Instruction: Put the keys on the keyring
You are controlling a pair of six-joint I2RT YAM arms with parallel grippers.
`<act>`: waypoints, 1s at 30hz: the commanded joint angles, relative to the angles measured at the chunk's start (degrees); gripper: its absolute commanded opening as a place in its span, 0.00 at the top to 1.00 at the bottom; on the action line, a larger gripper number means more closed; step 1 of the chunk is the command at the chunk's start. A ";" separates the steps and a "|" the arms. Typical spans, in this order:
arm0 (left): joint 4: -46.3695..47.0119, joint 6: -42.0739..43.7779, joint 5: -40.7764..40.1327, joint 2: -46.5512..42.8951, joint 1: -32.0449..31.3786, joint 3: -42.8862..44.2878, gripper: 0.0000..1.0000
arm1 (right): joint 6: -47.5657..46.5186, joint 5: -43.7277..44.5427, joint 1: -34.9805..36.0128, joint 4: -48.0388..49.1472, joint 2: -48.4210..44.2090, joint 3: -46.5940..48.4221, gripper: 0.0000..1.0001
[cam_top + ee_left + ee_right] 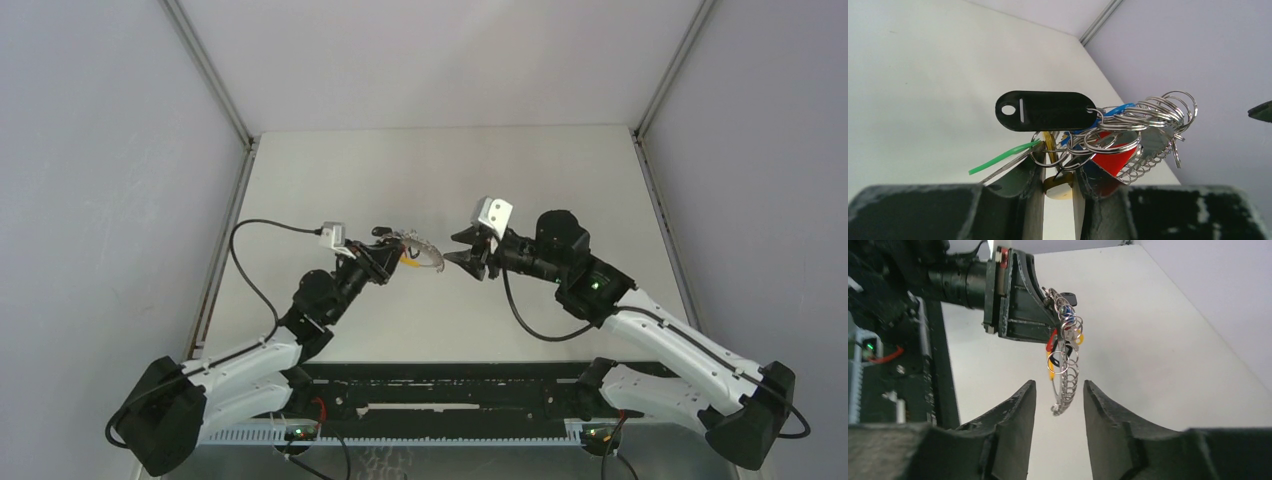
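My left gripper (1058,167) is shut on the keyring (1128,125), pinching a brass-yellow piece at the root of the bunch and holding it above the table. The bunch carries a black tag (1045,111), green (998,160), red (1113,161) and blue (1115,109) capped keys, several silver rings and a wire coil (1148,162). From the right wrist, the keyring (1066,335) hangs off the left gripper (1020,300), with a yellow-orange key (1050,371) in it. My right gripper (1058,389) is open, the coil's tip just beyond its fingertips, not touching. From above, the keyring (420,250) lies between the left gripper (385,255) and the right gripper (462,260).
The white table (450,170) is boxed in by grey walls at the back and both sides. A black rail (440,392) with the arm bases runs along the near edge. A black cable (265,228) loops from the left wrist.
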 commanded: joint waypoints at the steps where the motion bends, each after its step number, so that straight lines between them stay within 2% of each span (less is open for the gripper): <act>1: -3.27 2.97 1.47 -2.59 0.60 2.73 1.00 | -13.81 2.44 3.72 -1.24 -1.08 -1.11 0.58; 5: -7.35 2.25 1.58 -3.65 0.68 3.65 1.00 | -20.39 5.32 7.86 1.11 0.52 -2.46 0.59; 12: -13.71 1.42 1.59 -5.02 0.77 5.70 1.00 | -28.69 15.47 14.86 3.25 6.21 -2.97 0.60; 18: -15.45 0.24 1.51 -5.63 0.77 6.24 1.00 | -30.27 20.66 17.26 4.30 9.24 -2.97 0.66; 22: -15.57 -0.34 1.59 -5.96 0.77 6.14 1.00 | -31.00 24.68 18.35 5.02 11.13 -2.97 0.75; 25: -15.57 -0.50 1.77 -6.17 0.77 6.11 1.00 | -31.96 27.65 18.88 5.46 12.60 -2.97 0.78; 30: -15.48 -0.87 1.71 -6.16 0.77 6.06 1.00 | -32.89 28.73 19.50 5.93 14.02 -2.97 0.79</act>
